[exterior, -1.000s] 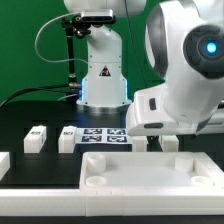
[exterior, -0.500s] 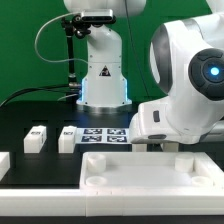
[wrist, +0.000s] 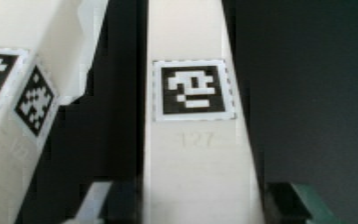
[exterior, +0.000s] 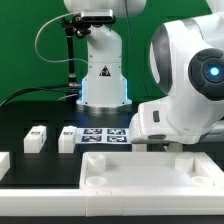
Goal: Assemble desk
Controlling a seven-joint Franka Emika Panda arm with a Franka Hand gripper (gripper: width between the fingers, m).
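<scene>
In the wrist view a white square desk leg with a black-and-white tag lies on the black table, straight between my fingers. My gripper straddles it, closed on its sides. A second tagged leg lies close beside it. In the exterior view the large white rimmed desk panel lies at the front, and the arm's bulky wrist hangs low behind its far edge, hiding the fingers and the leg under them.
Two short white tagged legs stand on the black table at the exterior view's left. The marker board lies in front of the robot's base. Another white piece shows at the left edge.
The wrist has come a little lower in the exterior view since a second ago, its fingers still hidden there. Over the last half second nothing visibly moves in that view.
</scene>
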